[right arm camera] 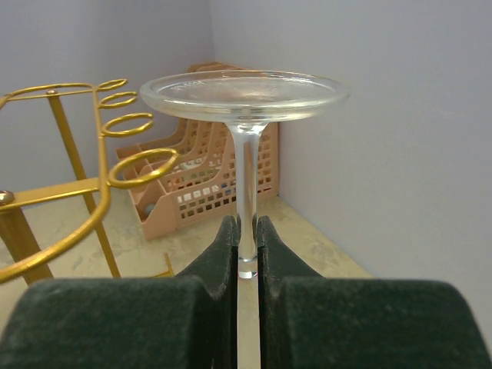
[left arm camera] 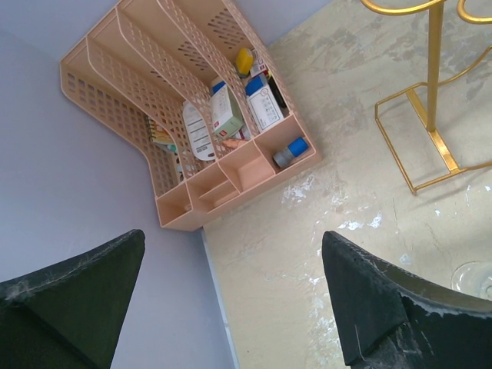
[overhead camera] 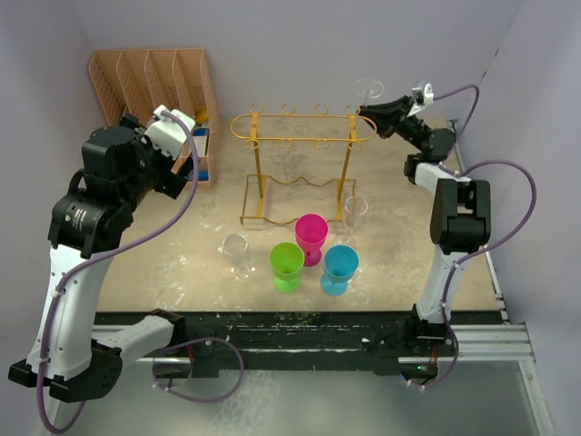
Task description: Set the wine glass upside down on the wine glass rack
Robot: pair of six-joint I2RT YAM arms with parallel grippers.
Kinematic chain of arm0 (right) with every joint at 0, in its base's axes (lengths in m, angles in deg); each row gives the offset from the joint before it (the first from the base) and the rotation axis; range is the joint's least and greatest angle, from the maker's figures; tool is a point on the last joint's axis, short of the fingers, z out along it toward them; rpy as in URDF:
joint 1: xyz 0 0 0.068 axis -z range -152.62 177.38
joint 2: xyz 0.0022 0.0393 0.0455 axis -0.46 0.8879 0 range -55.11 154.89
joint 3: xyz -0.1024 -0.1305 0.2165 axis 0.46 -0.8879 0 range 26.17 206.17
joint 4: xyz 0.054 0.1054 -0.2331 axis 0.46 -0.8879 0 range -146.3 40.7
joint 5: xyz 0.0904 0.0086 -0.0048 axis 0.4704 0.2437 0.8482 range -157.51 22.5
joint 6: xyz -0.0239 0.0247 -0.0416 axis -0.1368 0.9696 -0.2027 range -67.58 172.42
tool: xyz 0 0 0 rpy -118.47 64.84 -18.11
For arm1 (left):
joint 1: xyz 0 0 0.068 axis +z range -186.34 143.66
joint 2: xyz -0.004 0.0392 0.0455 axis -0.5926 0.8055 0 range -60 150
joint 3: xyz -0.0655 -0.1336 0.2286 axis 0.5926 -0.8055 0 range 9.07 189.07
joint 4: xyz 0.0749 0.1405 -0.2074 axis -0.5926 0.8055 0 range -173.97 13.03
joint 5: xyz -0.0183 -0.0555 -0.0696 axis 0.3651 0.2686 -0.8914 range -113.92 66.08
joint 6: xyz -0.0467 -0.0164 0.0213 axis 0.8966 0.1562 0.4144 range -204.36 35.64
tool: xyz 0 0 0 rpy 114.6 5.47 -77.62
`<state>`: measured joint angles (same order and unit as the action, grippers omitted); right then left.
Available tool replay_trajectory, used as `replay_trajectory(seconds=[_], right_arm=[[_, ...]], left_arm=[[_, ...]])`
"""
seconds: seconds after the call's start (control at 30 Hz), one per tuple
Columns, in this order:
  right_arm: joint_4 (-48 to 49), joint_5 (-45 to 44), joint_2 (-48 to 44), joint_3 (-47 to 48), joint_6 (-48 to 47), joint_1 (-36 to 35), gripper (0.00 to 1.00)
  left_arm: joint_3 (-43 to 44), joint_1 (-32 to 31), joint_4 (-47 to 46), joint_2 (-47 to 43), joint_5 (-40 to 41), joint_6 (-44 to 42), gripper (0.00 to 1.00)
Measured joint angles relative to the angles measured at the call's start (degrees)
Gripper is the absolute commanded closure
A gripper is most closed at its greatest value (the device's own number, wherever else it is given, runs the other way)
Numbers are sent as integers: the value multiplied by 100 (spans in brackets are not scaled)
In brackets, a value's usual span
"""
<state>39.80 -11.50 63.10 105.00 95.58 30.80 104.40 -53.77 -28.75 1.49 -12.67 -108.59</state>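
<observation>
right end effector clamped on inverted wine glass stem | left end effector wide

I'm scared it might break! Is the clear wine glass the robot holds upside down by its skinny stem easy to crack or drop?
Probably fragile: the clear wine glass has a very thin stem, so bumping the gold wire rack could crack it. Likely slippery too: smooth glass, pinched only at the stem by the right gripper, might slide or swing.
</observation>
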Motion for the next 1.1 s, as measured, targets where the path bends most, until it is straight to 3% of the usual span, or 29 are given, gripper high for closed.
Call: replay_trajectory(seconds=[1.1], right_arm=[[103,527,129,109,4,-267,100]], left_arm=[[-76,61,-96,280,-74,-17,0]])
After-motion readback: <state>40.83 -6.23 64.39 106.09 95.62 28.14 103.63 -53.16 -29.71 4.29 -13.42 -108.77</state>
